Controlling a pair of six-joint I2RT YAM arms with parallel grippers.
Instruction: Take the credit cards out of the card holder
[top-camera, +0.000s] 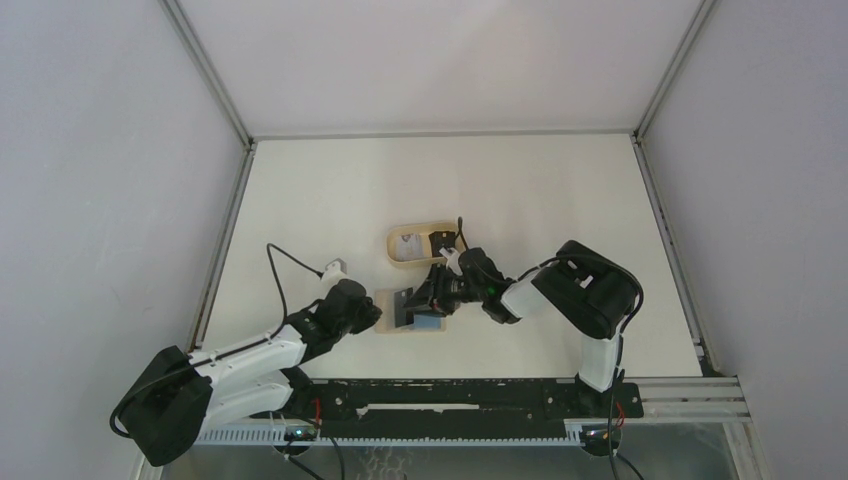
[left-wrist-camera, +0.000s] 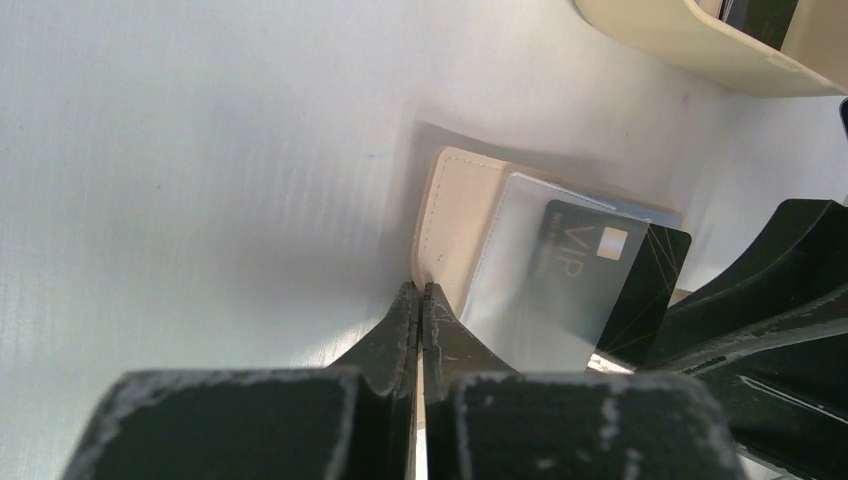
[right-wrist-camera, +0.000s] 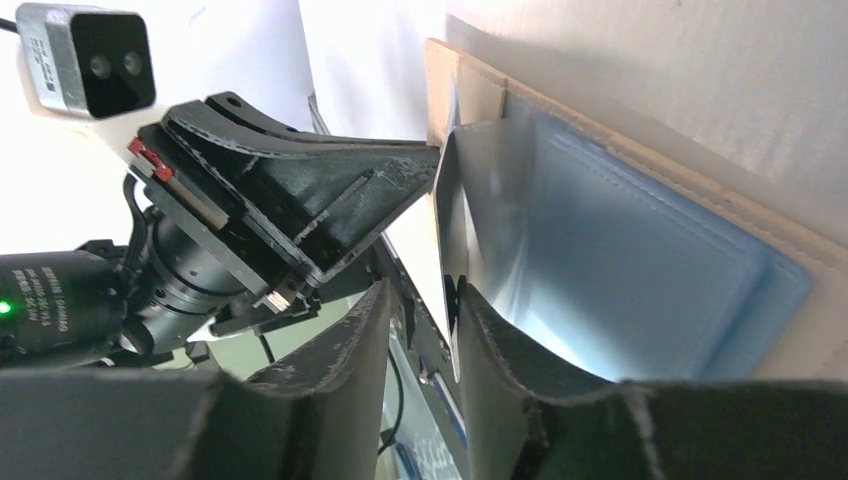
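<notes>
The tan card holder (top-camera: 402, 311) lies open on the table, its grey-blue inside (right-wrist-camera: 640, 270) facing up. A black VIP credit card (left-wrist-camera: 612, 272) sticks partway out of it. My left gripper (left-wrist-camera: 420, 293) is shut, its tips pressed at the holder's tan edge (left-wrist-camera: 450, 215); it shows in the top view (top-camera: 376, 312). My right gripper (right-wrist-camera: 425, 300) is open at the card's end, seen from above (top-camera: 433, 298). A thin card edge (right-wrist-camera: 450, 305) stands between its jaws against the right finger.
A beige oval tray (top-camera: 408, 243) with a raised rim stands just behind the holder, and its rim shows in the left wrist view (left-wrist-camera: 680, 45). The two grippers are close together over the holder. Grey walls enclose the table on three sides.
</notes>
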